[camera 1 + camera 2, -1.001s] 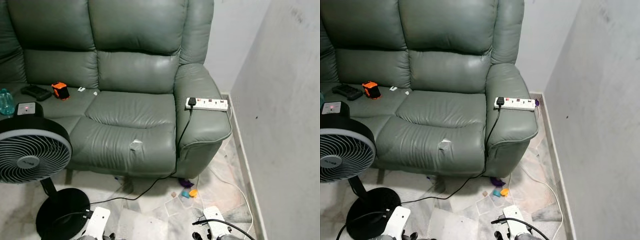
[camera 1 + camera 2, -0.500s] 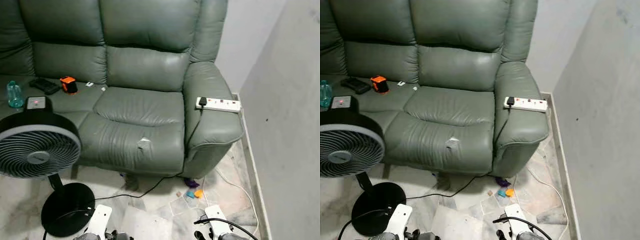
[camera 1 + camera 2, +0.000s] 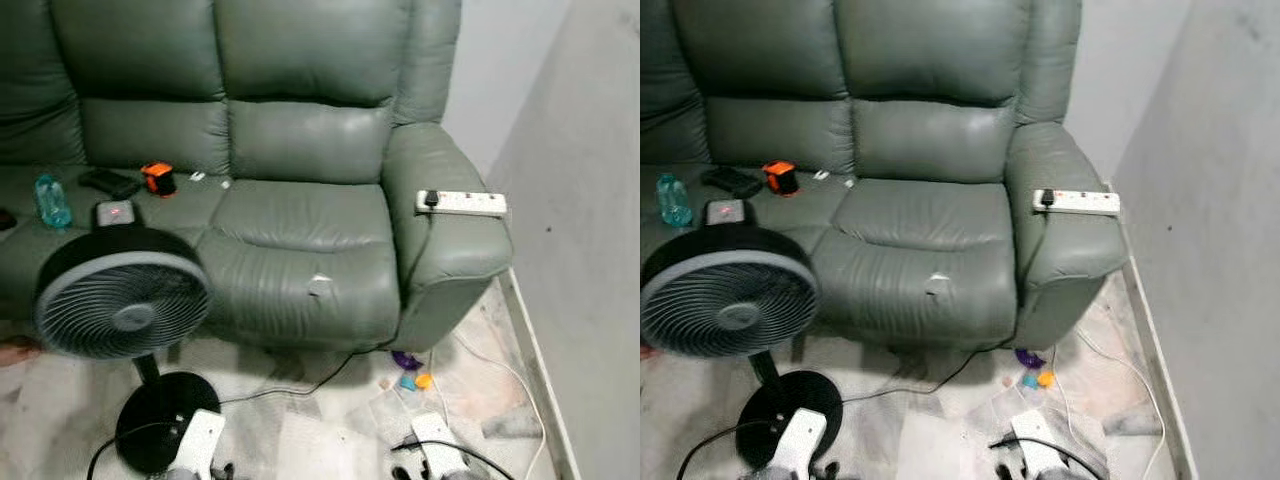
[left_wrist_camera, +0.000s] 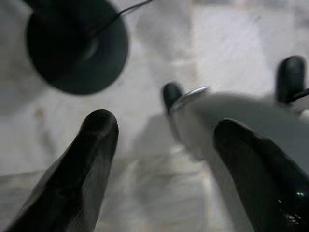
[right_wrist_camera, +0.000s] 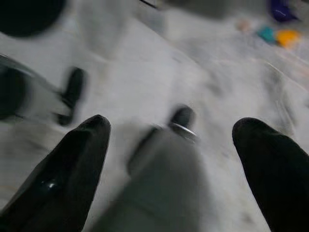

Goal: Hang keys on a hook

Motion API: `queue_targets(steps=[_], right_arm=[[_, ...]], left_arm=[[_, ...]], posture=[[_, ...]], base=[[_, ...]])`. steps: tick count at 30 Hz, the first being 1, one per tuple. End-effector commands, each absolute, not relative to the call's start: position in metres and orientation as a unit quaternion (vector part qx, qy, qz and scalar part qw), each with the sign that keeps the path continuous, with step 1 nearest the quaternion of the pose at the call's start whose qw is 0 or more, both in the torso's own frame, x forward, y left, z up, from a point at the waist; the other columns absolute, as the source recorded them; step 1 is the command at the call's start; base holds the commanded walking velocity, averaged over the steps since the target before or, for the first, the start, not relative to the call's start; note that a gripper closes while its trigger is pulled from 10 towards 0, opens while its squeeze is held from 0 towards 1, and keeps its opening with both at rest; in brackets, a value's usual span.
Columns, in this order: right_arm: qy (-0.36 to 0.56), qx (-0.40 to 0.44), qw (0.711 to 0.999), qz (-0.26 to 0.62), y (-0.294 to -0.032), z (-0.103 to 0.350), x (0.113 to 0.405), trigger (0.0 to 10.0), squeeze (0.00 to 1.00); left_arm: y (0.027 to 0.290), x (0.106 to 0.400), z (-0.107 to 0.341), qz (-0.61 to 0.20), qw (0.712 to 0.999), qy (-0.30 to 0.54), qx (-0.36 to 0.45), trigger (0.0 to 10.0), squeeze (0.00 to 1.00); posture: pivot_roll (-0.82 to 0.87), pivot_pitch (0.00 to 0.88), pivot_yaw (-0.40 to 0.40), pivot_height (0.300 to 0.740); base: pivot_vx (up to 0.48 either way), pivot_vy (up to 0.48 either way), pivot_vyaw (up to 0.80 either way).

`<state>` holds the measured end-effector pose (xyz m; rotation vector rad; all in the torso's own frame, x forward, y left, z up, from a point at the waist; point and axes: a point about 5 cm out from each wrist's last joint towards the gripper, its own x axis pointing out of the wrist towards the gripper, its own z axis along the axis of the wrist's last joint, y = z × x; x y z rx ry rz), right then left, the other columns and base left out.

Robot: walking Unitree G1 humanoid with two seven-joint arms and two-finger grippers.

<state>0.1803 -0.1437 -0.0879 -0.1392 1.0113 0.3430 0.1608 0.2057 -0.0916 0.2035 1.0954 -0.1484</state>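
Both arms hang low over the marble floor, their white wrists at the bottom edge of the eye views, the left arm point(image 3: 200, 442) and the right arm point(image 3: 436, 440). In the left wrist view my left gripper point(image 4: 166, 128) is open, its black fingers point(image 4: 91, 145) spread with nothing between them, above the floor near the fan's round base point(image 4: 77, 46). My right gripper point(image 5: 174, 126) is open too and holds nothing; past its fingers point(image 5: 77, 154) lies blurred floor. On the sofa seat lie a small orange object point(image 3: 157, 177) and a black remote point(image 3: 108, 182).
A grey-green leather sofa point(image 3: 300, 230) fills the back, with a white power strip point(image 3: 462, 203) on its right armrest and a cable down to the floor. A black standing fan point(image 3: 122, 300) stands front left. A blue bottle point(image 3: 50, 200) sits on the seat. Small toys point(image 3: 410, 378) lie by the right wall point(image 3: 590, 250).
The whole picture has shifted right and is blurred, so the camera has turned left. The fan stands further into view. Nothing in the room has moved.
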Motion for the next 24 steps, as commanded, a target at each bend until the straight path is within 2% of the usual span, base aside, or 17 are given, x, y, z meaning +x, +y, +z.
queue_targets(steps=[1, 7, 19, 24], right_arm=[[0.491, -0.074, 0.856, 0.146, -0.1584, -0.0894, 0.1763, 10.0, 0.00], [0.486, -0.048, 0.863, 0.128, -0.1590, -0.0879, 0.1795, 10.0, 0.00], [0.485, -0.026, 0.867, 0.113, -0.1549, -0.0880, 0.1800, 10.0, 0.00], [0.485, -0.018, 0.868, 0.107, -0.1546, -0.0882, 0.1796, 10.0, 0.00]], left_arm=[[0.2016, 0.1633, -0.0913, -0.071, 0.848, 0.515, 0.100, 10.0, 0.00], [0.2031, 0.1633, -0.0911, -0.048, 0.855, 0.508, 0.089, 10.0, 0.00], [0.2034, 0.1641, -0.0905, -0.080, 0.849, 0.509, 0.116, 10.0, 0.00], [0.2007, 0.1655, -0.0902, -0.080, 0.852, 0.508, 0.097, 10.0, 0.00]], posture=[[0.04, 0.110, -0.025, 0.740], [0.04, 0.108, -0.022, 0.740], [0.03, 0.121, 0.023, 0.740], [0.03, 0.114, 0.025, 0.740]], base=[[0.000, 0.000, 0.00], [0.000, 0.000, 0.00], [0.000, 0.000, 0.00], [0.000, 0.000, 0.00]])
